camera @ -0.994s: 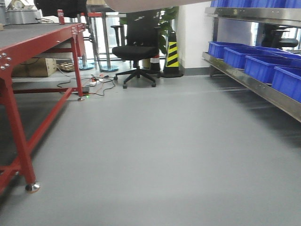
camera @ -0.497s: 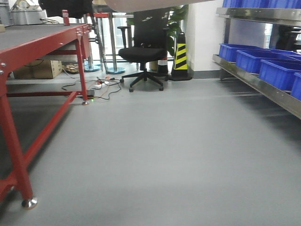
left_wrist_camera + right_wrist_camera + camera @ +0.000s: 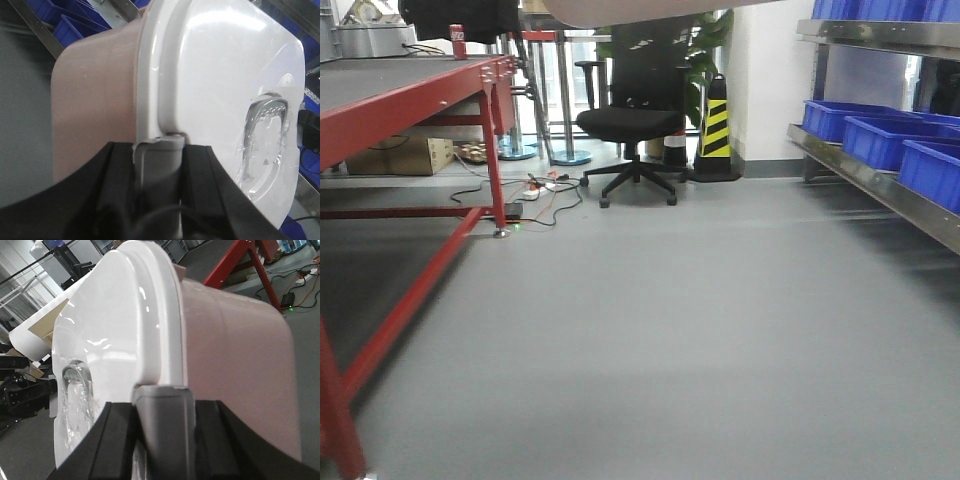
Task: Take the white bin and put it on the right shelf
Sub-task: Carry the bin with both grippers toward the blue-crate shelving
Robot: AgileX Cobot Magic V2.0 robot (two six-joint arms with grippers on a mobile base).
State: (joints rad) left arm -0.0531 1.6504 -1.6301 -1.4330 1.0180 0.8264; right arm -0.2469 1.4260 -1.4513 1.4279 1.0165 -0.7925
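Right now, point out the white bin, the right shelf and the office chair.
white bin (image 3: 95,110): left wrist view, on its pinkish side wall.
right shelf (image 3: 890,35): front-facing view, on its upper front rail.
office chair (image 3: 630,122): front-facing view, on its seat.

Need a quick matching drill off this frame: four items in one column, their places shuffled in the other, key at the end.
Items
1. white bin
2. blue bins
3. office chair
4. red table

Places
a. on the steel shelf, right side of the front view
b. left side of the front view
c. gripped at its rim by the left tool and the right tool
d. far end of the floor, next to the striped cone

Pairs: 1-c, 2-a, 3-d, 4-b
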